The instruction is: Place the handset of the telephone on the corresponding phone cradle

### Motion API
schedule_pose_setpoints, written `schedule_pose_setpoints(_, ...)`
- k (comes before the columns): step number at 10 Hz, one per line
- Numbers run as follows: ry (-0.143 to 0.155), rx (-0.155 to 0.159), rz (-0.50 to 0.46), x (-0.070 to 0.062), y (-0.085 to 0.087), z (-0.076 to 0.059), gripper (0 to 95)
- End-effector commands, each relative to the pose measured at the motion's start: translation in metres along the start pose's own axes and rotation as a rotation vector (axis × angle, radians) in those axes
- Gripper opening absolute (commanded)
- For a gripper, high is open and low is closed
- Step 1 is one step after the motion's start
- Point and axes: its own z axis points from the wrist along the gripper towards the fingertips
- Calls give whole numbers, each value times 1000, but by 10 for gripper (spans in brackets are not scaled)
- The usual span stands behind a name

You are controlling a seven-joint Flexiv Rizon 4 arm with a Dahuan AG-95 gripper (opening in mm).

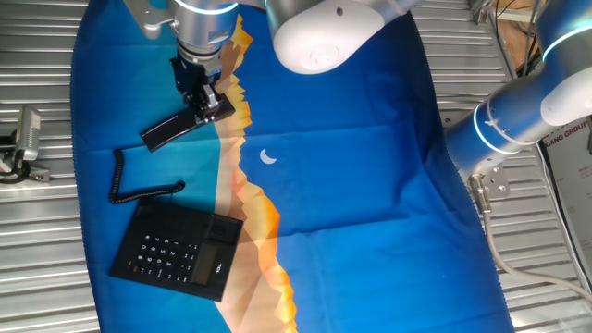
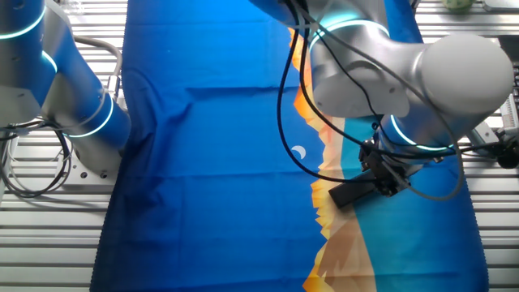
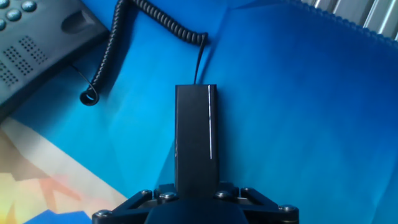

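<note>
The handset (image 1: 176, 129) is a long black bar held in my gripper (image 1: 208, 104), which is shut on its right end, above the blue cloth. In the hand view the handset (image 3: 196, 137) runs straight out from my gripper (image 3: 196, 190). Its black coiled cord (image 1: 125, 183) curls down to the telephone base (image 1: 178, 250), which lies at the front left with its keys up. The phone cradle (image 1: 220, 252) is along the base's back edge. In the hand view the base (image 3: 37, 46) is at the top left, with the cord (image 3: 112, 46) beside it. In the other fixed view the handset (image 2: 350, 193) shows under my arm.
A blue cloth (image 1: 351, 185) with an orange mountain print covers the table. A second robot arm (image 1: 527, 102) stands at the right. A metal fitting (image 1: 23, 139) sits at the left edge on the ribbed metal table.
</note>
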Motion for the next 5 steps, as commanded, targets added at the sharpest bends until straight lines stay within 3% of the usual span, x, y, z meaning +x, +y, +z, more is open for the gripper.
schedule_pose_setpoints(1,-1,5,-1,0,0,2,380)
schedule_pose_setpoints(2,-2,12,1,0,-1,3,380)
schedule_pose_setpoints(3,-3,11,-3,0,-1,4,570)
schedule_pose_setpoints(5,-5,12,-12,0,-2,5,570)
